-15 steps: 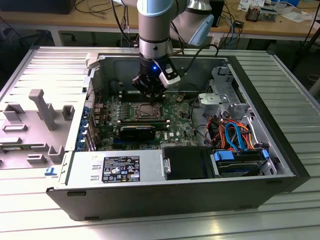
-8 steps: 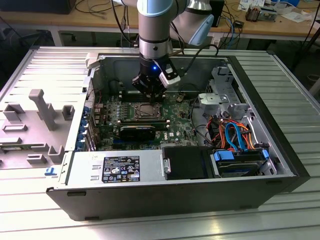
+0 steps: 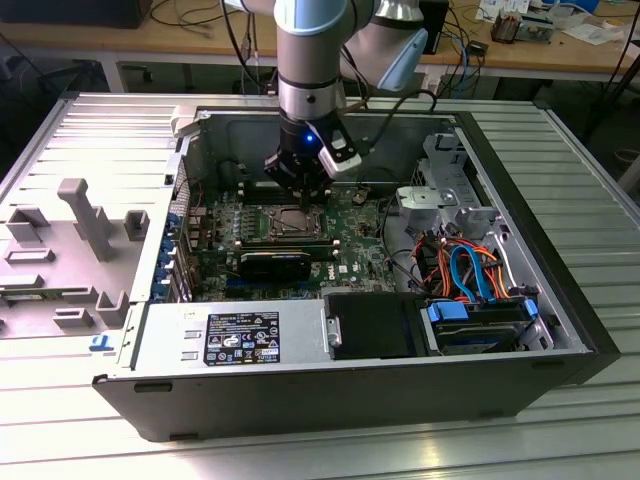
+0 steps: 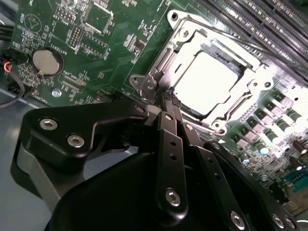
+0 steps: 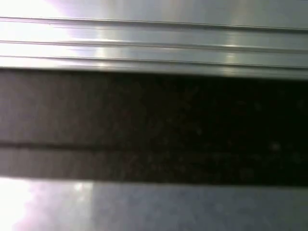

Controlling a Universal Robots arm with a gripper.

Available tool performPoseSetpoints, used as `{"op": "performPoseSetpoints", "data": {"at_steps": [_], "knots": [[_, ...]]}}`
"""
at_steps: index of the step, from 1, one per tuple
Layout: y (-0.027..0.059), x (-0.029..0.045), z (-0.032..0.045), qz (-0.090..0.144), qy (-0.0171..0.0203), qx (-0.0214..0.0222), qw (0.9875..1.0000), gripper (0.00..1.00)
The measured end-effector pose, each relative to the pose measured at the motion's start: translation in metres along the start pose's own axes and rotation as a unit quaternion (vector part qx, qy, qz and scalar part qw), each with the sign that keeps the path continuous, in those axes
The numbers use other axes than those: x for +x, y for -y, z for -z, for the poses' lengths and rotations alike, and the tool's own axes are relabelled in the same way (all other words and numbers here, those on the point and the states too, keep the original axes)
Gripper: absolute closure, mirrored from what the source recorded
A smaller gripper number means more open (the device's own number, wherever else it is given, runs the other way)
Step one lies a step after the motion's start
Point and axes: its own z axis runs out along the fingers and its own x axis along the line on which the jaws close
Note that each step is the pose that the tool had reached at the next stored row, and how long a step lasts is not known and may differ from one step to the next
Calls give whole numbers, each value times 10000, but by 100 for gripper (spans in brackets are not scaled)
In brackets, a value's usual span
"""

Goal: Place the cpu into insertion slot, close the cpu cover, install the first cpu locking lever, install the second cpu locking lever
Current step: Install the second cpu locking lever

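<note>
The robot arm reaches down into the open computer case (image 3: 350,400) on the bench (image 3: 590,200).

The gripper (image 4: 169,98), pinched narrow and holding nothing, touches the cpu cover's (image 4: 250,79) corner; the cpu (image 4: 207,82) sits inside the insertion slot (image 4: 166,62), near a round battery (image 4: 47,61).

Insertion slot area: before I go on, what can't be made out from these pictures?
- The insertion slot in the exterior view: the gripper hangs over its far edge, and the levers are too small to tell.
- The cpu cover in the second wrist view: the gripper hides its near corner, so contact there cannot be judged.
- The cpu is glared white; surface detail is lost.
- First wrist view: blurred bands, nothing identifiable.
</note>
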Motion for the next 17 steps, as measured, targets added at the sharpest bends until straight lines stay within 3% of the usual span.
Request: {"op": "performPoseSetpoints", "data": {"at_steps": [17], "knots": [[94, 3, 35, 0, 0, 3, 10000, 89]]}}
